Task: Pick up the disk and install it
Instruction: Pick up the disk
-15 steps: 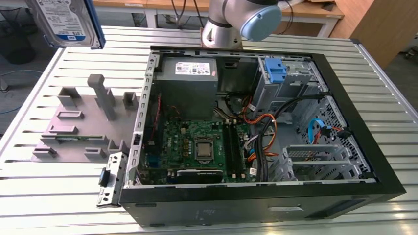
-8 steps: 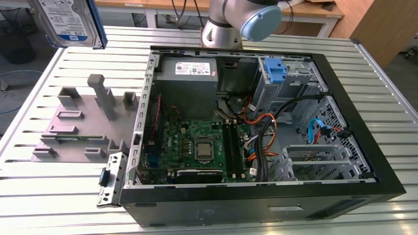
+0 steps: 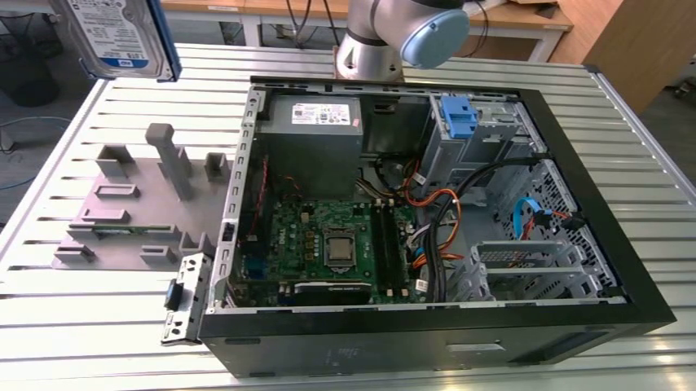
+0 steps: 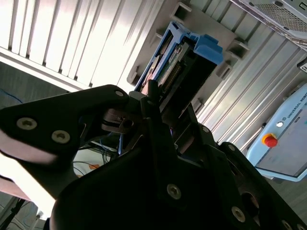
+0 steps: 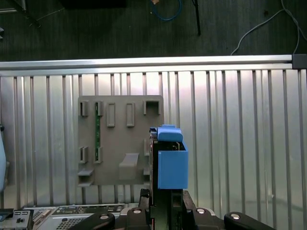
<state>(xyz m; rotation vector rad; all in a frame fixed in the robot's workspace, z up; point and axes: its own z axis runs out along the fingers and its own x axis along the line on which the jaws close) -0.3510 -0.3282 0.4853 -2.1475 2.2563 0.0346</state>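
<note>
Clamped with the claw [image 5: 164,195] on the disk [image 5: 171,163], blue carrier end pointing away. Held aloft in the exterior view's upper left, well above the grey fixture plate [image 5: 120,139] on the slatted tabletop [image 5: 240,143]. Just beside that plate, on the exterior view's right, an open computer case [image 3: 359,350].

The disk [image 3: 117,32] is smooth metal in blue plastic, the ribbed table [image 3: 130,98] probably aluminium.
</note>
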